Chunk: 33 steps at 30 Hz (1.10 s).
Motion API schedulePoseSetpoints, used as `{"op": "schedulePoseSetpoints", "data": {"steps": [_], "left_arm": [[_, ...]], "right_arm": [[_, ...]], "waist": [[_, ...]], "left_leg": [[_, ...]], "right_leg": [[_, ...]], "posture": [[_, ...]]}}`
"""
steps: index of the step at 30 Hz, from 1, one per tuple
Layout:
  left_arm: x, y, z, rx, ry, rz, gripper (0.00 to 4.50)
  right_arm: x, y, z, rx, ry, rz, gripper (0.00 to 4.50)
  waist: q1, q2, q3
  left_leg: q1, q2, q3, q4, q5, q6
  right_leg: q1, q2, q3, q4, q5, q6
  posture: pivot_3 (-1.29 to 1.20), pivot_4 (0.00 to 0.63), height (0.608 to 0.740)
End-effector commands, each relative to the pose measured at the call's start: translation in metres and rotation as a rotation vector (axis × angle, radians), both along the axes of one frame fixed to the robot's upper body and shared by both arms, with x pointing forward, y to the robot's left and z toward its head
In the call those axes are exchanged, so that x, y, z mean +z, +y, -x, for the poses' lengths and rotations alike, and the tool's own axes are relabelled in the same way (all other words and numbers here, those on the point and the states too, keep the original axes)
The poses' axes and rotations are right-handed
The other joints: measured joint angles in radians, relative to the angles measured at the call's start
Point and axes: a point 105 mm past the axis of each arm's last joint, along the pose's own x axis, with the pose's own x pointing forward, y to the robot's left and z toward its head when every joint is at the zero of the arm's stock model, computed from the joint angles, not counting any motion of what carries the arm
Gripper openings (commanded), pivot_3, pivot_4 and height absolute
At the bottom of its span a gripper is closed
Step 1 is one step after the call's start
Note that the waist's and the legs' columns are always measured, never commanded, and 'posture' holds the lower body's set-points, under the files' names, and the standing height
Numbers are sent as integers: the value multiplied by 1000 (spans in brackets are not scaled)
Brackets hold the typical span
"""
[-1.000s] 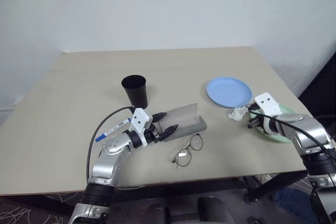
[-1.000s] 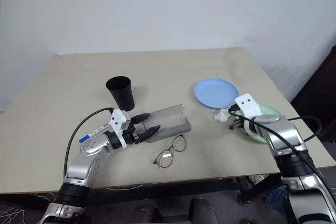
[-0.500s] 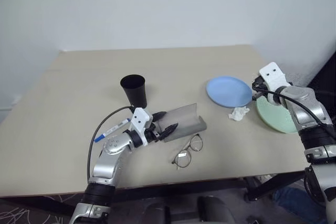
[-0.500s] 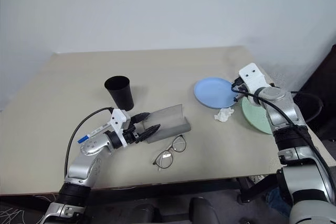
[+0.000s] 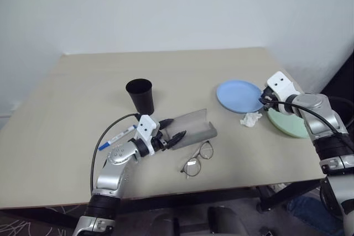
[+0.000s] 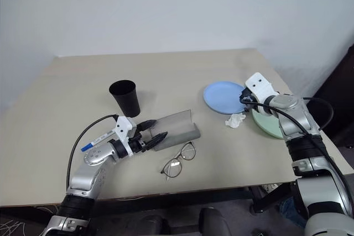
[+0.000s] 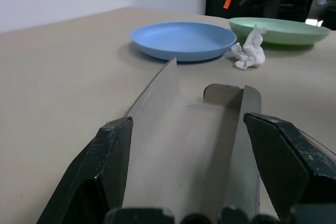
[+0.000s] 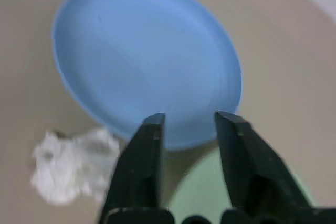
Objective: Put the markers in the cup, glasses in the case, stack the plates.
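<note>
From the head camera, the left gripper (image 5: 173,130) is spread wide with its black fingers on either side of the near end of the open grey case (image 5: 194,127). It is not squeezing anything. The glasses (image 5: 198,158) lie on the table (image 5: 72,103) just in front of the case, close to that gripper but apart from it. The black cup (image 5: 141,95) stands upright behind the gripper, and a blue-capped marker (image 5: 117,137) lies beside the left forearm, partly crossed by a black cable.

Over on the right, the right gripper (image 6: 246,100) hangs at the seam between the light blue plate (image 6: 222,97) and the mint green plate (image 6: 269,122). The arm hides much of the green plate. A crumpled tissue (image 6: 236,120) sits just in front of the blue plate.

Left wrist view: the two fingers (image 7: 100,169) stand far apart, the case's trough running away between them. Beyond it lie the blue plate, the tissue and the green plate.

Right wrist view: the fingers (image 8: 143,166) are parted by a modest gap and empty, their tips over the near rim of the blue plate, the green plate's edge showing low between them. Whether they touch the rim I cannot tell; the view is blurred.
</note>
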Motion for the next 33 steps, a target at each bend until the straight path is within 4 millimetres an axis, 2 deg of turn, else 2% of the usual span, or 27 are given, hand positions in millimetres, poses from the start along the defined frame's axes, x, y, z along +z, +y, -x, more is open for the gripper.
{"op": "schedulePoseSetpoints", "data": {"steps": [1, 7, 10, 17, 20, 26, 33], "left_arm": [[17, -2, -2, -9, -66, 5, 3573], [16, -2, -2, -13, -63, 2, 3573], [16, -2, -3, -15, -64, 1, 3573], [17, -1, -3, -11, -66, -1, 3573], [17, -1, -3, -9, -67, -1, 3573], [16, 0, -2, -4, -66, -1, 3573], [16, -1, -2, -4, -68, 0, 3573]], "right_arm": [[14, -11, 5, -47, -1, -28, 2685], [-7, -20, 22, -60, 129, -45, 2685], [-25, -20, 30, -63, 201, -47, 2685], [-41, -23, 31, -93, 243, -49, 2685], [-42, -24, 30, -94, 240, -35, 2112], [-41, -25, 28, -98, 235, -25, 52], [-33, -29, 24, -117, 194, 12, 19]], "waist": [[0, 0, 0], [-1, 0, 0], [-1, 0, 0], [-1, 0, 0], [-1, 0, 0], [-1, 0, 0], [-1, 0, -1]], "left_leg": [[0, 0, 0, 0, 0, 0], [0, 0, 0, 3, 0, 0], [0, 0, 0, 3, 0, 0], [0, 0, 0, 4, 0, 0], [0, 0, 0, 4, 0, 0], [0, 0, 0, 4, 0, 0], [1, 0, 0, 5, 1, 1]], "right_leg": [[0, 0, 0, 0, 0, 0], [1, 0, 0, 1, 0, 0], [1, 0, 0, 1, 0, 0], [1, 0, 0, 1, 0, 0], [1, 0, 0, 1, 0, 0], [1, 0, 0, 1, 0, 0], [3, 0, 0, 1, 0, 0]], "posture": [[0, 0, 740], [0, 0, 740], [0, 0, 740], [0, 0, 740], [0, 0, 740], [0, 0, 740], [0, 0, 740]]}}
